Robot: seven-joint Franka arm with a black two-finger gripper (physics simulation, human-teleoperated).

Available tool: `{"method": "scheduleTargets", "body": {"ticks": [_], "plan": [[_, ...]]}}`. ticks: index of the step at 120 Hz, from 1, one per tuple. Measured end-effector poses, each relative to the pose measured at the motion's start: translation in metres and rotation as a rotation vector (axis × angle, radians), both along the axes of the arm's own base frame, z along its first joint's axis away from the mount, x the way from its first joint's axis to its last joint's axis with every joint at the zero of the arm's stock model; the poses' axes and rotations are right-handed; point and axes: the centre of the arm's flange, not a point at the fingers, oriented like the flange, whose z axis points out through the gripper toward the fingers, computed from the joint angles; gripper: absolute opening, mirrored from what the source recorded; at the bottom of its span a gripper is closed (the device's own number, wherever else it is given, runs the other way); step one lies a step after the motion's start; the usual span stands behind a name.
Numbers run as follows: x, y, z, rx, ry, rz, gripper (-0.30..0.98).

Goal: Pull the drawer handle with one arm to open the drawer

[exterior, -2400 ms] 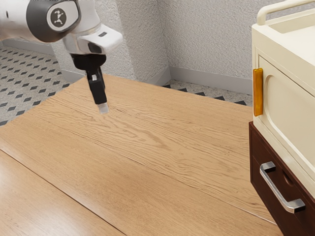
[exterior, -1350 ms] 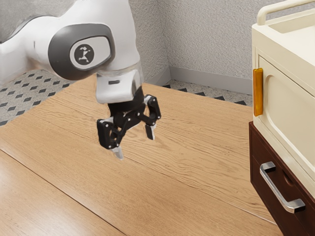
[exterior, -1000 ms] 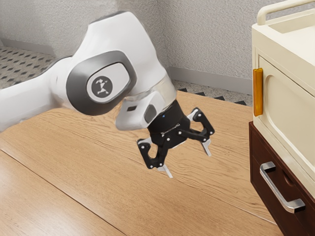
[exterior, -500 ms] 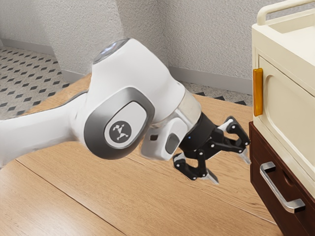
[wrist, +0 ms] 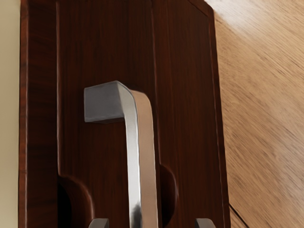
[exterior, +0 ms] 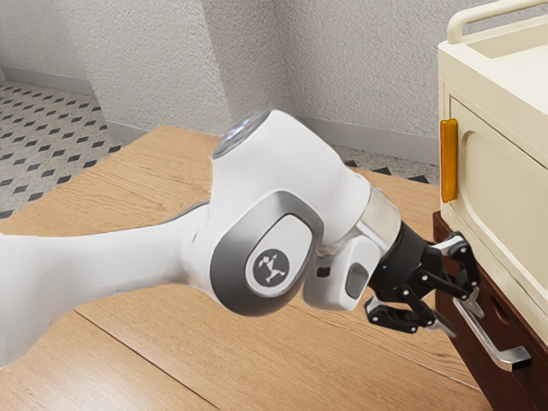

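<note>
Farther toward the exterior view's right than half a second ago, the black two-finger gripper (exterior: 458,315) now reaches the metal drawer handle (exterior: 516,358), with the white arm (exterior: 270,167) stretched out behind it from the exterior view's left. The drawer front (exterior: 533,341) and its handle have kept their place since that earlier frame; no outward slide of the drawer is visible.

The gripper is released, its fingers (wrist: 99,223) spread wide and nothing clasped in them. In the wrist view the handle's bar runs down between the two fingertips, with a gap seen on either side of it. In the exterior view the gripper is at the handle's far end and partly covers it, while the near end is in plain sight.

The handle stands out from the dark reddish-brown wood of the drawer, at the exterior view's right. Two curved recesses (wrist: 76,202) lie in the wood, one on each side of the bar. Directly above the drawer is the cream cabinet section (exterior: 505,188), with an upright amber pull (exterior: 449,161) at its left edge and a rounded rail (exterior: 497,12) on top. Wooden tabletop (exterior: 128,193) spreads beneath the arm, and patterned floor (exterior: 43,145) shows at the far left, before the textured wall (exterior: 360,68).
</note>
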Motion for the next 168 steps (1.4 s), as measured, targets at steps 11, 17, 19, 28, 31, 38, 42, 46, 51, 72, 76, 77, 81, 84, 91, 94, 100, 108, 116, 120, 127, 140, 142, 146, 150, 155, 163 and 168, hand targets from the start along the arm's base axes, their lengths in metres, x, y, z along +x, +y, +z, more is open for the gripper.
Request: {"method": "scheduleTargets", "body": {"ticks": [11, 17, 19, 28, 31, 38, 42, 46, 51, 72, 76, 77, 81, 84, 91, 94, 100, 108, 116, 120, 127, 140, 142, 146, 150, 155, 163, 168], "plan": [[0.0, -0.008, -0.007, -0.007, 0.01, -0.008, 0.16], [-0.001, -0.013, -0.01, -0.012, 0.016, -0.013, 0.15], [-0.001, -0.014, -0.012, -0.013, 0.018, -0.015, 0.15], [-0.005, -0.019, -0.015, -0.016, 0.023, -0.023, 0.09], [-0.006, -0.02, -0.016, -0.015, 0.025, -0.025, 0.08], [-0.008, -0.02, -0.021, -0.013, 0.031, -0.026, 0.04], [-0.01, -0.018, -0.022, -0.011, 0.033, -0.026, 0.02], [-0.012, -0.016, -0.021, -0.01, 0.032, -0.026, -0.01], [-0.015, -0.014, -0.019, -0.01, 0.028, -0.026, -0.03], [-0.027, 0.011, -0.017, -0.008, 0.023, 0.0, -0.08], [-0.028, 0.017, -0.019, -0.006, 0.025, 0.008, -0.09], [-0.029, 0.019, -0.019, -0.006, 0.026, 0.01, -0.09], [-0.031, 0.025, -0.021, -0.004, 0.027, 0.017, -0.09], [-0.032, 0.029, -0.021, -0.004, 0.027, 0.021, -0.09], [-0.036, 0.035, -0.021, -0.002, 0.024, 0.026, -0.1], [-0.037, 0.036, -0.021, -0.001, 0.025, 0.026, -0.1], [-0.041, 0.039, -0.021, -0.001, 0.024, 0.026, -0.1], [-0.047, 0.042, -0.021, 0.002, 0.021, 0.024, -0.1], [-0.056, 0.041, -0.021, 0.005, 0.018, 0.013, -0.1], [-0.06, 0.04, -0.021, 0.007, 0.018, 0.007, -0.1], [-0.065, 0.041, -0.021, 0.008, 0.017, 0.001, -0.1], [-0.081, 0.047, -0.016, 0.008, 0.005, -0.003, -0.1], [-0.083, 0.049, -0.015, 0.008, 0.004, -0.003, -0.1], [-0.088, 0.051, -0.016, 0.009, 0.003, -0.003, -0.1], [-0.092, 0.056, -0.017, 0.008, 0.005, 0.0, -0.1], [-0.096, 0.06, -0.018, 0.007, 0.007, 0.004, -0.1], [-0.102, 0.066, -0.018, 0.006, 0.005, 0.007, -0.1], [-0.106, 0.069, -0.017, 0.004, 0.002, 0.008, -0.1]]}}
